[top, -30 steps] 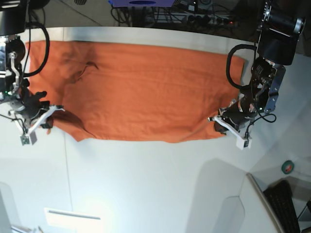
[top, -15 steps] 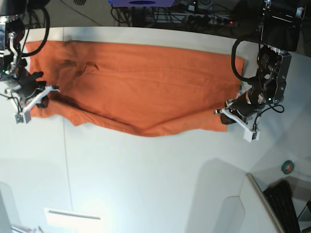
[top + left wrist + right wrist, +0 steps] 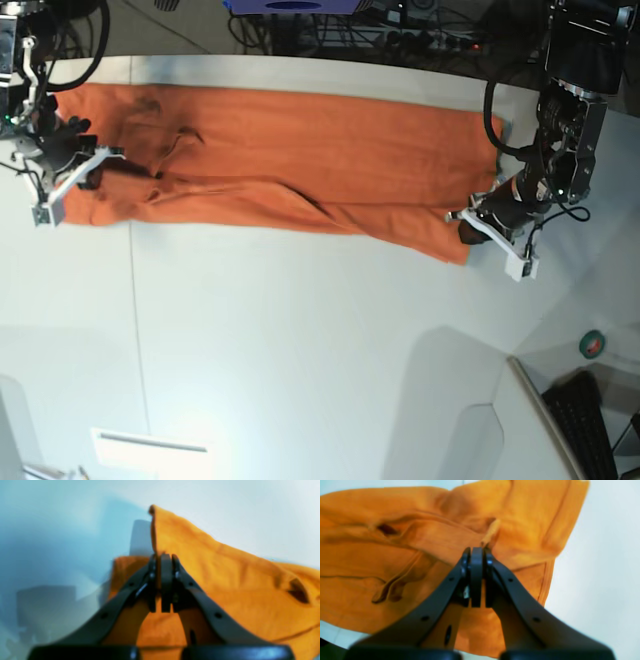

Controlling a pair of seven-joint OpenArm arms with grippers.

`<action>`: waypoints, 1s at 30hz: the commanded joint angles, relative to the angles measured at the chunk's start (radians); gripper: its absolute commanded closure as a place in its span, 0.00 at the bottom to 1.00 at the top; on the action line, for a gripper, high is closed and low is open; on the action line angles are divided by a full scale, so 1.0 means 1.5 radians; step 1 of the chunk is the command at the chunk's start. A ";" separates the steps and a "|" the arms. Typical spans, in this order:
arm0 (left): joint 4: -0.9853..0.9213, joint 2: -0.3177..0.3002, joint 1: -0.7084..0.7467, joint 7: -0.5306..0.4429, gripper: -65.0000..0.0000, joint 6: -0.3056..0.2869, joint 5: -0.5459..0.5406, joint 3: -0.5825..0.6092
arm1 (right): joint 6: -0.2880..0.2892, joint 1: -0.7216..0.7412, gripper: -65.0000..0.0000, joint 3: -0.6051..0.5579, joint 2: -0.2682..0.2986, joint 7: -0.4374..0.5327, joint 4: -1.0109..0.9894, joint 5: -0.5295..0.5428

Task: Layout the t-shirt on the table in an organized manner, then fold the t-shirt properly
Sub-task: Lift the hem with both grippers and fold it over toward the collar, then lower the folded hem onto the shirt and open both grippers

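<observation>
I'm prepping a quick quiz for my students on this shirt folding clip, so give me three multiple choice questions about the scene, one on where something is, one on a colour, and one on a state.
1. Where does the t-shirt lie on the table?
A. Along the far edge
B. In the middle
C. Along the near edge

2. What colour is the t-shirt?
A. Blue
B. Orange
C. Green

3. How do the left gripper and right gripper stand?
A. Both open, clear of the cloth
B. One open, one shut
C. Both shut on the t-shirt

Answers:
1. A, the base view shows the cloth stretched along the table's far edge.
2. B, the fabric is plain orange in every view.
3. C, each wrist view shows the jaws pressed together with fabric pinched at the tips.
</observation>
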 commanded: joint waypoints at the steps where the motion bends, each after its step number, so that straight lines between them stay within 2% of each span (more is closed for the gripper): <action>1: 0.012 -0.017 -0.004 -0.011 1.00 -0.004 -0.004 -0.005 | 0.001 -0.002 1.00 0.005 0.005 0.012 0.012 0.005; 8: 0.015 -0.020 0.013 -0.011 1.00 -0.004 -0.004 -0.010 | 0.001 -0.038 1.00 0.006 -0.009 0.012 0.072 0.003; 12: 0.041 -0.040 0.024 -0.010 1.00 -0.004 -0.009 -0.006 | 0.001 -0.044 1.00 0.019 -0.008 0.012 0.080 0.002; 17: 0.075 -0.040 0.041 0.047 1.00 -0.004 -0.007 -0.014 | 0.001 -0.048 1.00 0.040 -0.008 0.012 0.080 0.002; 30: 0.167 -0.055 0.100 0.048 1.00 -0.004 -0.007 -0.013 | 0.000 -0.059 1.00 0.041 -0.007 -0.025 0.080 0.001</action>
